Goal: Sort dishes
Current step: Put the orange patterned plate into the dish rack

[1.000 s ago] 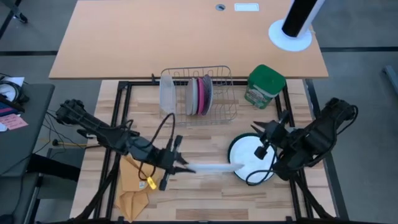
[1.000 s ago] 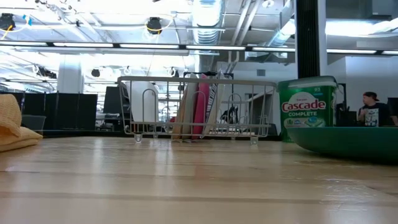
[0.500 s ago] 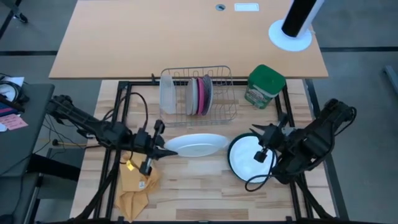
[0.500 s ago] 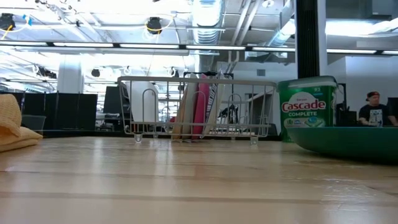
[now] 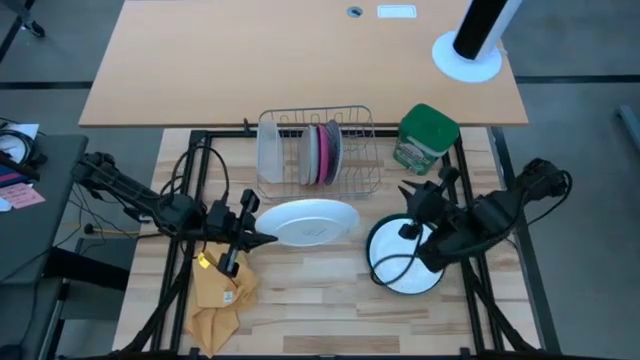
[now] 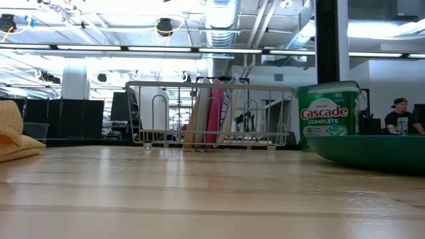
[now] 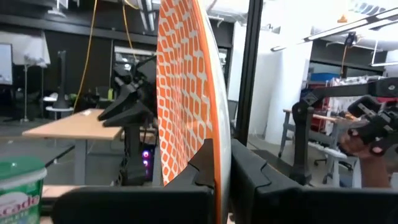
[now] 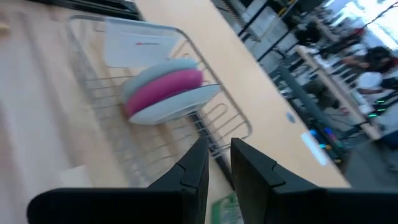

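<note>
My left gripper (image 5: 262, 234), clamped on the patterned plate (image 5: 307, 221), has lifted it off the big plate (image 5: 385, 268) to just before the rack (image 5: 318, 150); right gripper (image 5: 408, 210) empty, narrow gap.

Just behind my left gripper (image 5: 262, 238), the wire rack (image 5: 345, 185) looks like shiny metal. The table (image 5: 300, 290) under me is smooth pale wood. The plate (image 5: 310, 222) I hold looks glossy.

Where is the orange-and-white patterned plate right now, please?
In the high view the orange-and-white patterned plate is held at its edge by the left gripper, shut on it, above the table just in front of the wire rack, left of the green-rimmed plate.
</note>
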`<control>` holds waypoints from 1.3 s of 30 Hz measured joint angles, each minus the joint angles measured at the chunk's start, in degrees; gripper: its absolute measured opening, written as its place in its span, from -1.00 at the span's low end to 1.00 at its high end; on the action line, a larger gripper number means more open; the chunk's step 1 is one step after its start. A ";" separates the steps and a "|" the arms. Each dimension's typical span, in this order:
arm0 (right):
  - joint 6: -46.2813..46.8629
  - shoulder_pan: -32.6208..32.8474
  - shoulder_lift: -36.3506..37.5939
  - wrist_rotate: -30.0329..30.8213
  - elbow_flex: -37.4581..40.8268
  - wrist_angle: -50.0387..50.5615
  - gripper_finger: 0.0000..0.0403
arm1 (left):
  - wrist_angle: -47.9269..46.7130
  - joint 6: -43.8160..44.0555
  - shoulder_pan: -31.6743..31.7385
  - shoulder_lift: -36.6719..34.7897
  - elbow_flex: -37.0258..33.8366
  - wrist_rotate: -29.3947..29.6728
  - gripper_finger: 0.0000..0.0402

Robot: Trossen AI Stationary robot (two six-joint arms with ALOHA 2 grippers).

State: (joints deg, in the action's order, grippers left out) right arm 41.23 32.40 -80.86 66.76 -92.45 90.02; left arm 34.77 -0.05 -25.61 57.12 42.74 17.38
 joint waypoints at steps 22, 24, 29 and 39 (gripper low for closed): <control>-4.19 -3.76 -0.02 -6.46 -0.71 -0.73 -0.65 | 3.92 -3.00 1.11 1.79 0.07 -0.49 -0.97; -4.13 -2.09 0.00 -9.07 -0.78 -0.95 -0.65 | 4.12 -3.40 1.47 2.00 0.07 -0.59 -0.97; -2.63 2.20 -0.04 -10.12 -0.81 -0.76 -0.65 | 6.80 -3.16 3.13 3.51 0.13 -0.05 -0.97; 0.79 8.73 -0.04 -10.29 -0.81 -1.32 -0.65 | 19.86 -9.32 6.18 11.07 0.14 7.94 -0.97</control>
State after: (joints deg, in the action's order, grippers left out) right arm 42.02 41.13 -80.90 56.47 -93.25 88.70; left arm 54.63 -9.37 -19.42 68.19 42.89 25.32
